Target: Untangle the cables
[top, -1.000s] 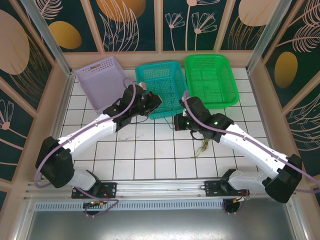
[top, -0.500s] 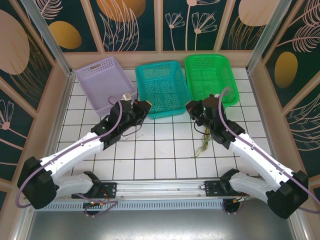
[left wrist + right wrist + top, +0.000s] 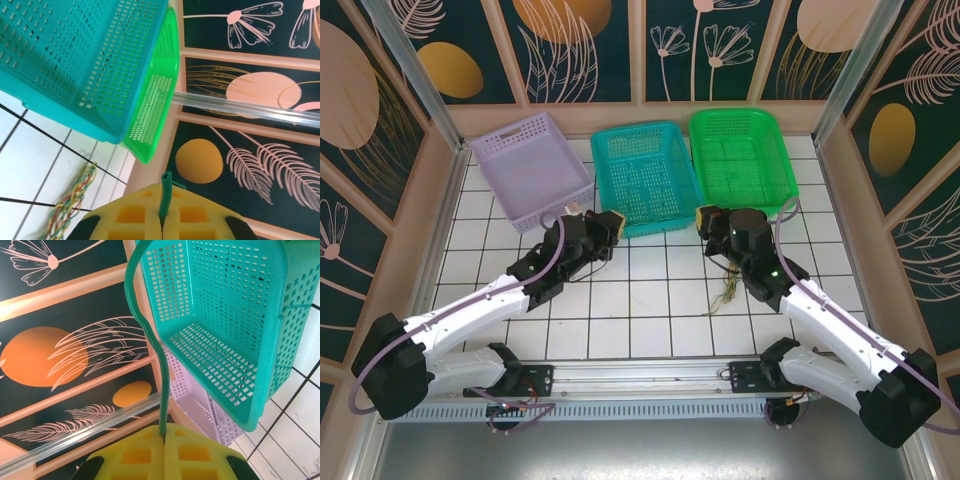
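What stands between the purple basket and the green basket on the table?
The teal basket stands between the purple basket and the green basket, all three in one row. The top view shows this.

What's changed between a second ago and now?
The claws drew apart: left claw pulled back toward its own side, right claw swung out to its side. Both stay shut, each on green cable. The cable bundle on the tiles, purple basket, teal basket and green basket are unmoved.
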Motion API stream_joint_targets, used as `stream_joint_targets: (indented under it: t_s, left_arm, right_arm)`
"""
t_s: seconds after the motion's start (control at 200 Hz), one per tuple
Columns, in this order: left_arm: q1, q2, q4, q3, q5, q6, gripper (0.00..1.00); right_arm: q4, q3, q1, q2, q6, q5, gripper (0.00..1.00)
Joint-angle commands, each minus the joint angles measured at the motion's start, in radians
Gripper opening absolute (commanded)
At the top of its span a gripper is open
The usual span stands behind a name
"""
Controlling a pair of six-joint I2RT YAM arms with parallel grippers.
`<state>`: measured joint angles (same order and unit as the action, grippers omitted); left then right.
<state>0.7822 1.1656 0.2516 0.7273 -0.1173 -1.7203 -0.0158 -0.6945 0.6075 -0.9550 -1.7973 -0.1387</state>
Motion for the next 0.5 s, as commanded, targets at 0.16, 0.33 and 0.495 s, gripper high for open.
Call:
stream_joint_targets:
  t_s: [0.16, 0.33, 0.495]
  left_arm:
    - [-0.010, -0.012, 0.048, 0.049, -0.065, -0.010, 0.35]
    - [-0.009, -0.026, -0.078, 0.167, -0.069, 0.182, 0.67]
    - [-0.011, -0.087, -0.267, 0.234, -0.106, 0.338, 0.73]
  right_arm:
    - [0.068, -0.062, -0.047, 0.004, 0.045, -0.165, 0.00]
    - [-0.014, -0.065, -0.170, -0.001, 0.083, -0.122, 0.00]
    - [-0.035, -0.109, -0.326, -0.064, 0.118, -0.060, 0.00]
